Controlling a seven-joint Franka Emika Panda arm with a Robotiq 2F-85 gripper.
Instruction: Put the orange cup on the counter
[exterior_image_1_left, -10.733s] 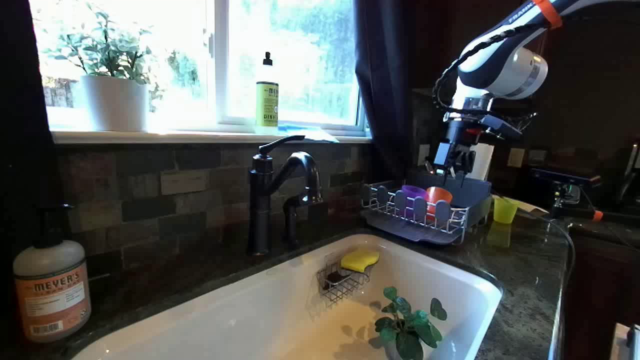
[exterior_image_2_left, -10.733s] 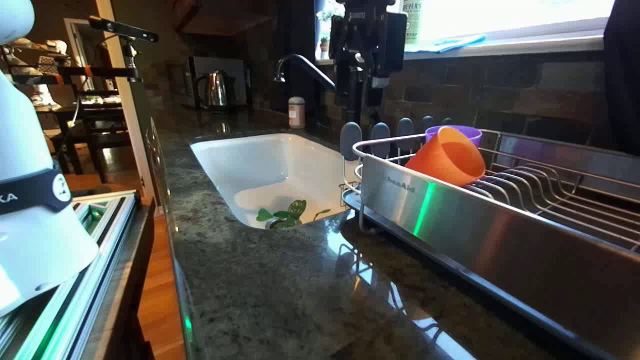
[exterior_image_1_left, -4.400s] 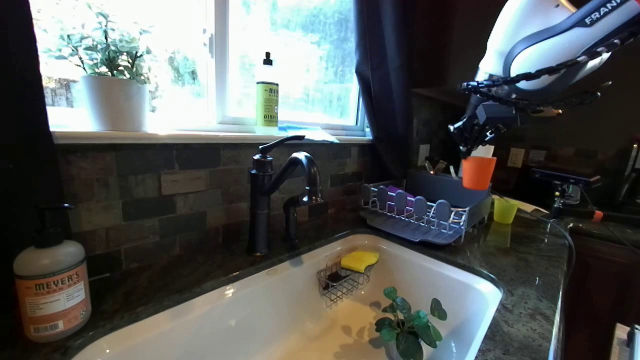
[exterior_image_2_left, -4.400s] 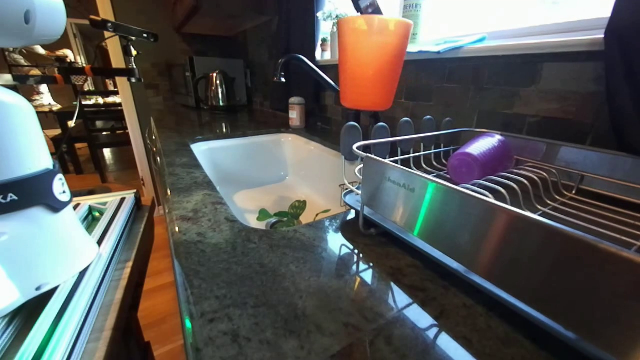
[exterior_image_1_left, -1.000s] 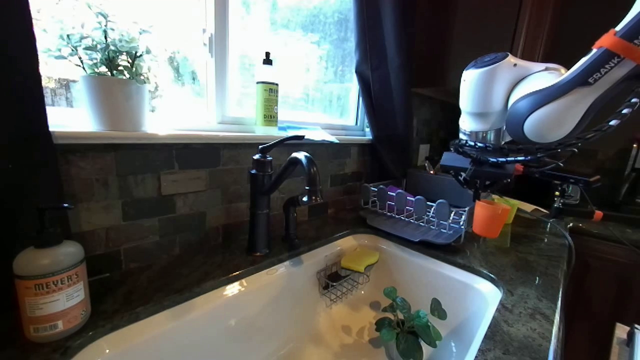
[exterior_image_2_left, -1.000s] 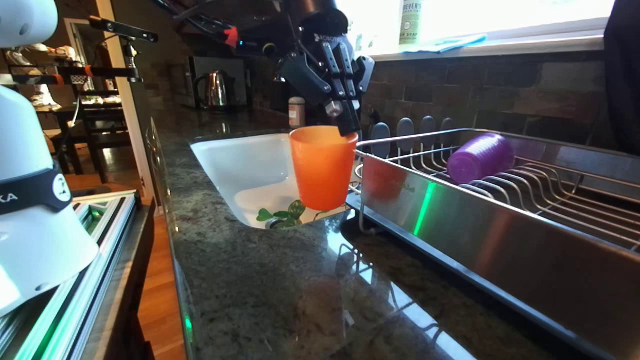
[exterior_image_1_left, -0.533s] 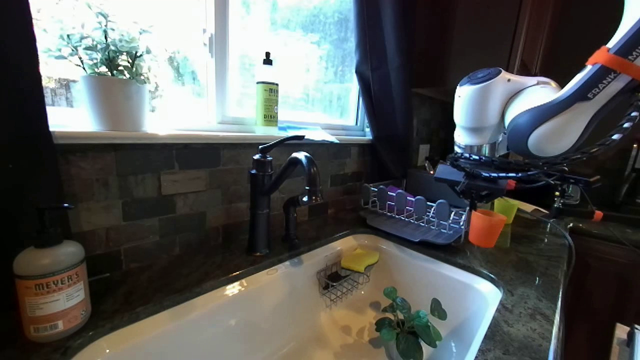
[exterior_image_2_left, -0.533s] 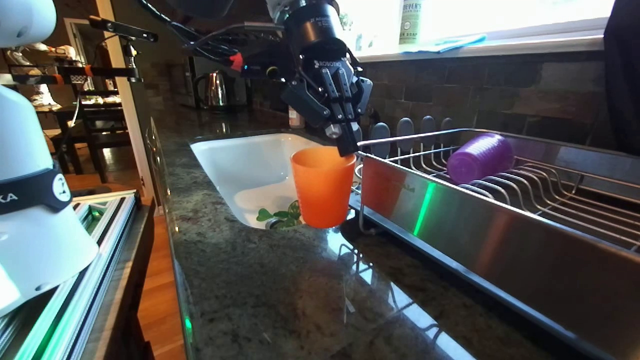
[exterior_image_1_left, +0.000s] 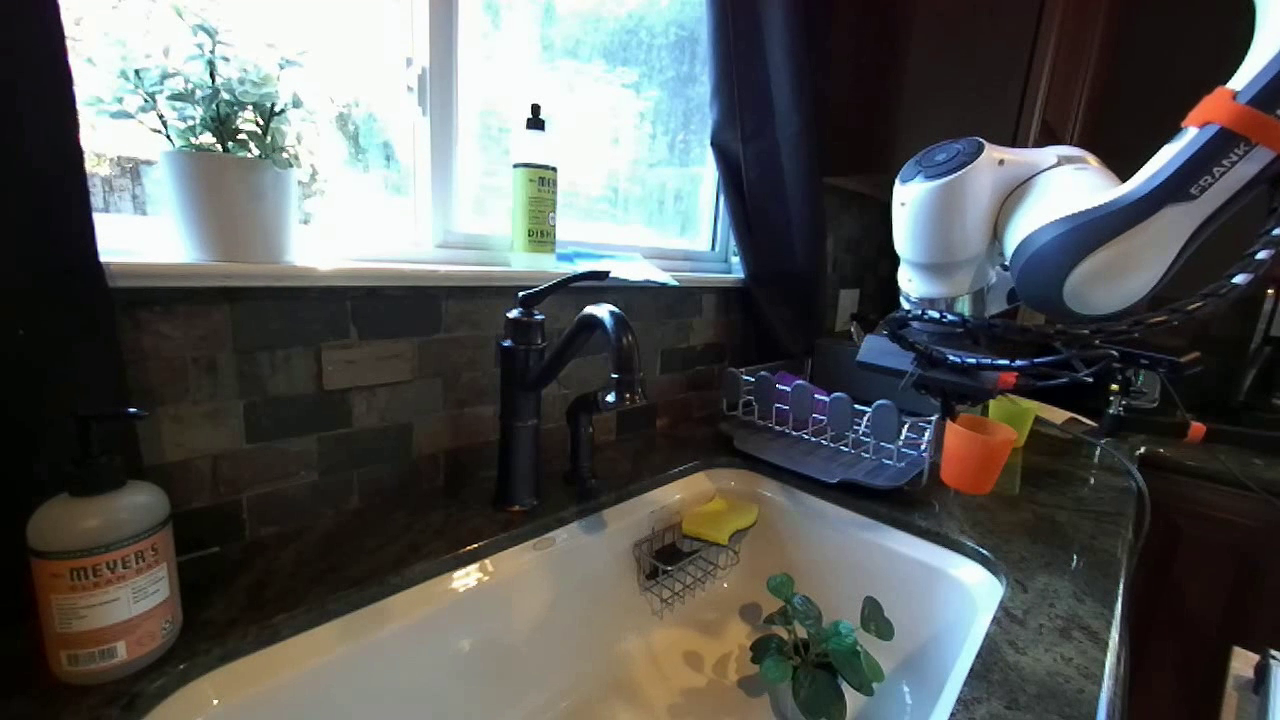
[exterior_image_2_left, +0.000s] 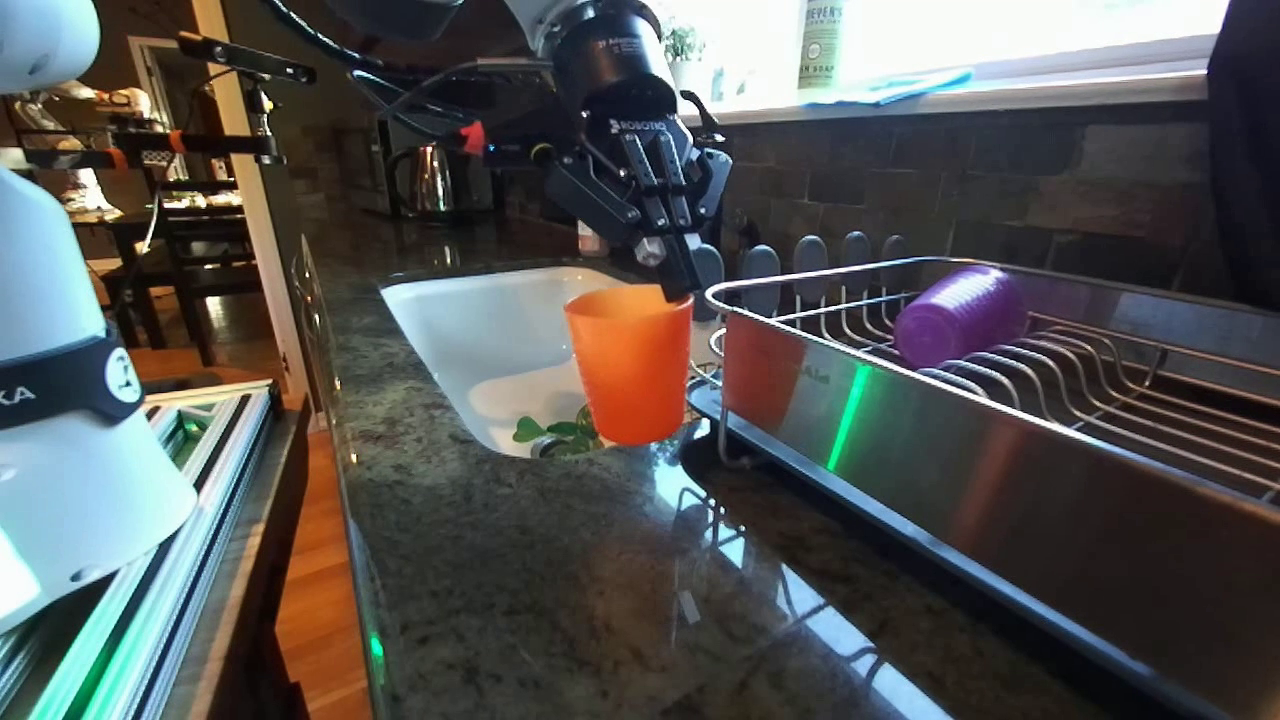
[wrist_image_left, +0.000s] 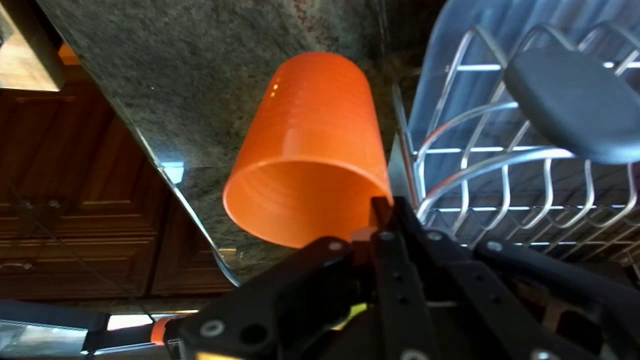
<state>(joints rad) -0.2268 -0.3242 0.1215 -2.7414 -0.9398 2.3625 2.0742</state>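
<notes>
The orange cup hangs upright, tilted slightly, above the dark counter, its reflection lying apart below it. My gripper is shut on the cup's rim, one finger inside the wall and one outside, on the side towards the dish rack. From the wrist view I look into the mouth of the orange cup, with speckled stone behind it. An exterior view shows the orange cup just right of the rack, under the arm, partly in front of a yellow-green cup.
The metal dish rack stands close beside the held cup, with a purple cup lying in it. Towards the window side is the white sink, with a potted plant and a yellow sponge.
The orange cup was taken from the rack, lifted out and lowered over the counter beside it. Within the last half second it rose slightly. The purple cup tipped onto its side earlier.
</notes>
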